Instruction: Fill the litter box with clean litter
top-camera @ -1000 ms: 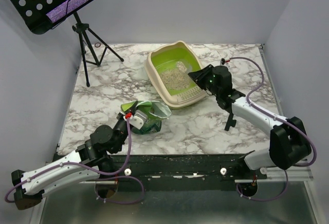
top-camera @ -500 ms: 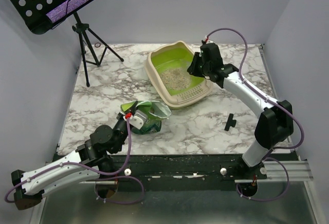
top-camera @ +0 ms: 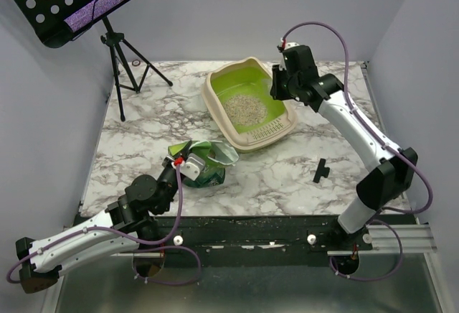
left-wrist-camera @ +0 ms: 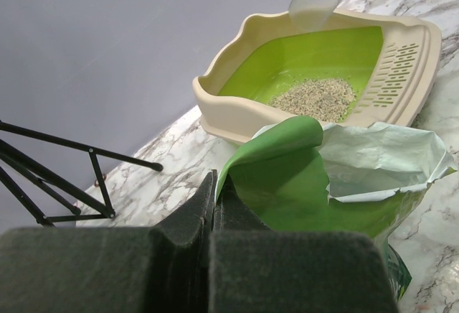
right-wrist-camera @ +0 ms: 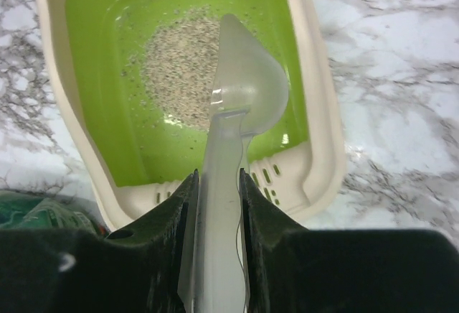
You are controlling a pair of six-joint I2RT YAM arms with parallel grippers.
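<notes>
— What has changed at your end?
— Your right pincer, clamped on the clear scoop, has turned and risen a little at the right side of the litter box. The bowl now hangs by the right rim, off the litter piled mid-floor. I judge another load has landed, but most of the green floor is bare.
— And the left?
— Your left pincer is closed on the bag, holding its mouth open on the bench. No print reads

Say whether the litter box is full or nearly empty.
Nearly empty: litter forms one small patch, with bare green floor all around it inside the box.
</notes>
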